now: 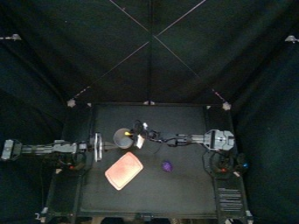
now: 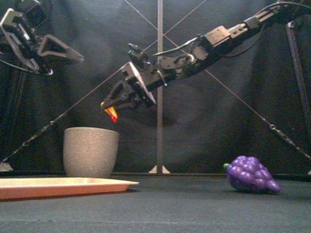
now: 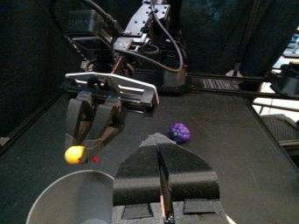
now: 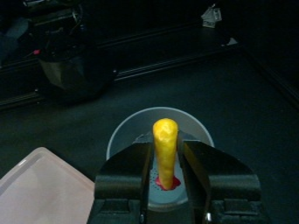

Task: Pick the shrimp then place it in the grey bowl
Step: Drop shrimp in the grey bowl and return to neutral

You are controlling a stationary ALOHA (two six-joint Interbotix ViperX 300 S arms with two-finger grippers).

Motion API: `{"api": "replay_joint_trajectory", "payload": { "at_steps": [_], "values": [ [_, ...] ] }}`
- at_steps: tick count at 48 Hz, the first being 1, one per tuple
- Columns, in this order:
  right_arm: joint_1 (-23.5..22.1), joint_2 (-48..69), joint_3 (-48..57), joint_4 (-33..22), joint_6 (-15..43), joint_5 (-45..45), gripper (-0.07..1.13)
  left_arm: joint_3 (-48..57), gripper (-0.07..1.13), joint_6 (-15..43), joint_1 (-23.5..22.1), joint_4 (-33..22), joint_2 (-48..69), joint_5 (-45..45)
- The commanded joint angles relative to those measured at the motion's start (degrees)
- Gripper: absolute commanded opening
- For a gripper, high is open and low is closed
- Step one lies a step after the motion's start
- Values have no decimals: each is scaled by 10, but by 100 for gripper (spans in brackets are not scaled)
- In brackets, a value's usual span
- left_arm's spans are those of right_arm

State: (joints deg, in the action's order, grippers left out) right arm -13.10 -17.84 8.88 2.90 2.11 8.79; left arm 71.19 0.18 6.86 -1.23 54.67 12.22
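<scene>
The shrimp (image 2: 112, 114), a yellow-orange toy with a red end, hangs from my right gripper (image 2: 125, 96), which is shut on it. It hangs just above the rim of the tall grey speckled cup (image 2: 91, 152). In the right wrist view the shrimp (image 4: 166, 140) stands between the jaws, with the cup's (image 4: 128, 131) open mouth directly beneath. The left wrist view shows the shrimp's yellow tip (image 3: 76, 154) over the cup (image 3: 70, 197). My left gripper (image 3: 162, 147) is shut and empty, held high to the left of the cup (image 1: 121, 137).
A flat pink tray (image 1: 125, 171) lies in front of the cup, toward the table's front. Purple toy grapes (image 2: 252, 174) sit on the table to the right of the tray. The right arm (image 1: 187, 138) stretches across the table's middle.
</scene>
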Motion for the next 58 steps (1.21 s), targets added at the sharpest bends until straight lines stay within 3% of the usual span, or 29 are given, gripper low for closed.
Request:
{"api": "replay_joint_trajectory", "payload": {
  "at_steps": [1,17,35,58],
  "values": [
    [5,4,-34,-1,2,6,62,-6,-1,1,1,-1,-3,5],
    [7,-2,-44,-1,2,7,88,-3,-1,1,1,-1,-3,5],
    [6,33,25,-1,2,17,89,0,-1,0,1,-1,-3,5],
    [37,167,214,-15,2,142,89,-1,-1,1,1,-1,-3,5]
  ]
}}
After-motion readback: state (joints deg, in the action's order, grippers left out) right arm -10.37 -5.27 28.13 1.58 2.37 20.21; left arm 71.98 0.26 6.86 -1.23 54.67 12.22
